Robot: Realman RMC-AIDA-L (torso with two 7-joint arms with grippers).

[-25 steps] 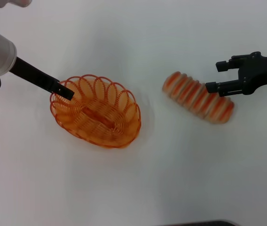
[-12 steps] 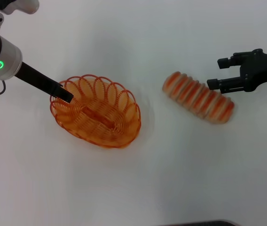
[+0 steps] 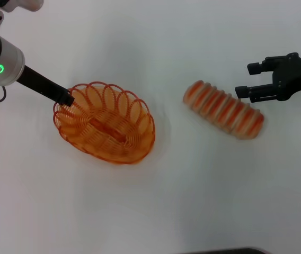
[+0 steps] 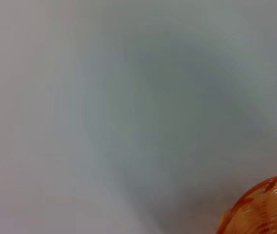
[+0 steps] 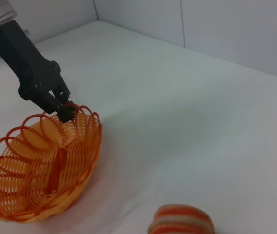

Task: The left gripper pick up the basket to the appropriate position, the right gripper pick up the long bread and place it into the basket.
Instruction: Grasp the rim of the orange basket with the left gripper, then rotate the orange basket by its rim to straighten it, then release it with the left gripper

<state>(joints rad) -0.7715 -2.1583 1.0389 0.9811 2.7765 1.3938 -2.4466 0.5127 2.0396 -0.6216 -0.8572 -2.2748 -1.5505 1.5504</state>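
The orange wire basket (image 3: pixel 105 123) sits left of centre on the white table. My left gripper (image 3: pixel 65 99) is closing on the basket's far-left rim; the right wrist view shows its fingertips at a rim loop (image 5: pixel 66 111). A corner of the basket (image 4: pixel 265 209) shows in the left wrist view. The long bread (image 3: pixel 223 109), pale tan with orange-red stripes, lies slanted on the table right of the basket. My right gripper (image 3: pixel 245 79) is open and empty, just beyond the bread's right end. The bread's far end (image 5: pixel 180 222) shows in the right wrist view, with the basket (image 5: pixel 41 170) farther off.
The white table (image 3: pixel 156 201) spreads all around. A gap of bare table separates the basket from the bread. A pale wall (image 5: pixel 236 29) rises behind the table's far edge. A dark edge (image 3: pixel 224 251) shows at the bottom of the head view.
The left gripper and the basket have shifted slightly to the left and back. The right gripper has drawn a little back and to the right, away from the bread. The bread has not moved.
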